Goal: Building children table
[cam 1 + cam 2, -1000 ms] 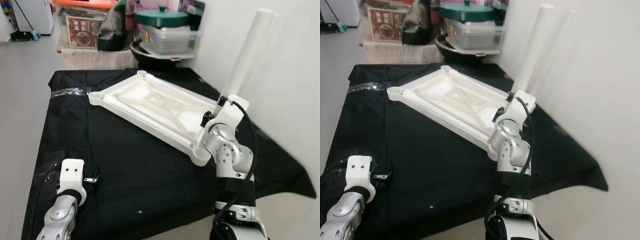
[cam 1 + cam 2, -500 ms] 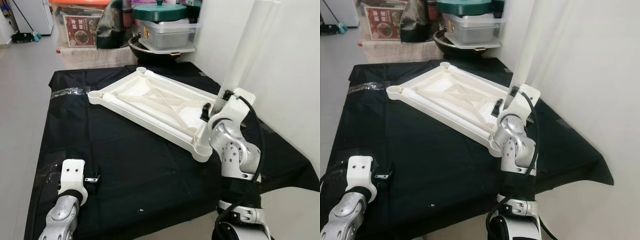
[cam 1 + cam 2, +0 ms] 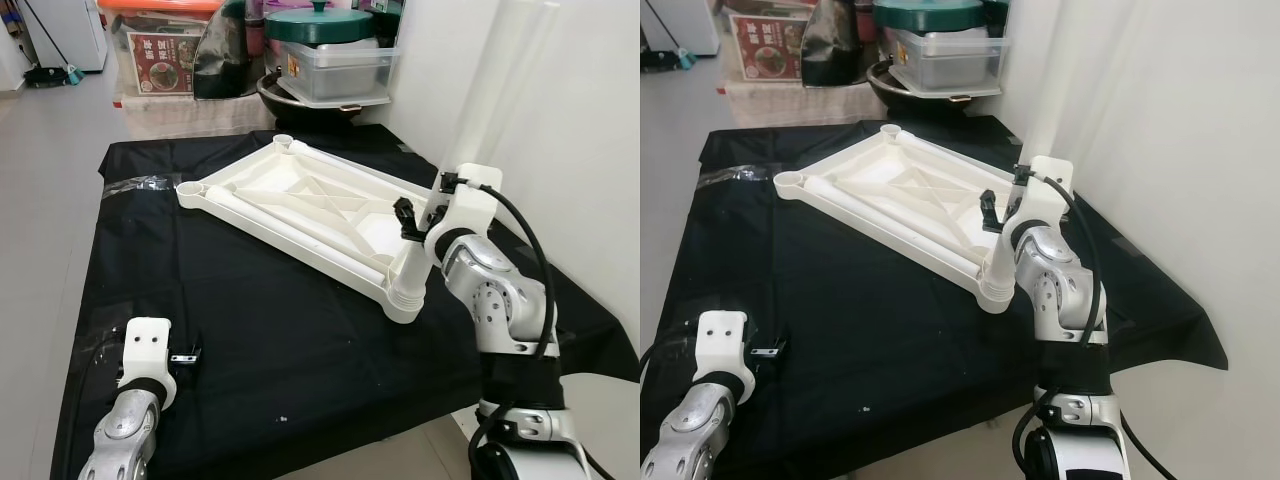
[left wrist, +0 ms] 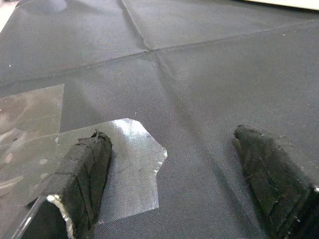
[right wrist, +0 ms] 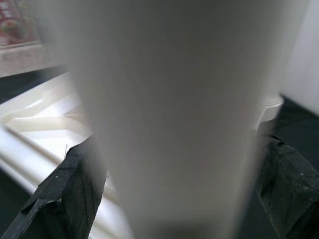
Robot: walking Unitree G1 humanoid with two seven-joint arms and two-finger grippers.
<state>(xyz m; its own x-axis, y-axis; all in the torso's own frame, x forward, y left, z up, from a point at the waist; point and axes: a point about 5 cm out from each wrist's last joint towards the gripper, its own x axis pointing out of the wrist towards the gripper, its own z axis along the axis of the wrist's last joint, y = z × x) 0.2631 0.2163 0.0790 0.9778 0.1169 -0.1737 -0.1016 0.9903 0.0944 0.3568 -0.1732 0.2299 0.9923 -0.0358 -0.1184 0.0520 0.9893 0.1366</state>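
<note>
- Black cloth [image 3: 270,340] covers a low platform on a pale floor, set against a white wall on the robot's right; storage boxes and a green-lidded pot [image 3: 318,25] stand beyond its far edge.
- White tabletop [image 3: 300,205] lies upside down across the far half of the cloth, ribs up, with round sockets at its corners.
- Right gripper [image 5: 164,174] grasps a white table leg [image 3: 490,95], one black finger on each side of it.
- That leg stands nearly upright, its lower end seated in the tabletop's near-right corner socket [image 3: 405,295].
- Left gripper [image 4: 174,179] hovers low over the cloth near its near-left corner, fingers spread apart and holding nothing, beside a patch of clear tape [image 4: 124,149].
</note>
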